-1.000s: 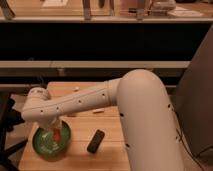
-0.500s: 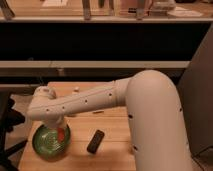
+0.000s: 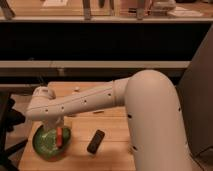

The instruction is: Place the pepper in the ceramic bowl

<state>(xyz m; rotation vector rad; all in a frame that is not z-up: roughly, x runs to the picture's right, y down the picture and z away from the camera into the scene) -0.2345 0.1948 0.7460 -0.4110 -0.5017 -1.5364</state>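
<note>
Over the front-left corner of the wooden table, the end effector hangs directly above the green ceramic bowl, reached there by the white arm that stretches leftward from the robot body at the right. A slim red pepper stands nearly upright inside the bowl, its upper end just below the end effector. The vertical pose suggests the pepper was lowered tip-first so that it landed within the rim rather than across it. Whether the end effector has hold of the pepper or has let go cannot be told, because the wrist housing hides the contact area. A dark rectangular object lies on the table just to the right of the bowl, apart from it and clear of the arm. Compared with the earlier views, the forearm has barely moved, and the pepper now sits deeper in the bowl; the bowl and the dark object have not shifted. The placement appears close to complete.
</note>
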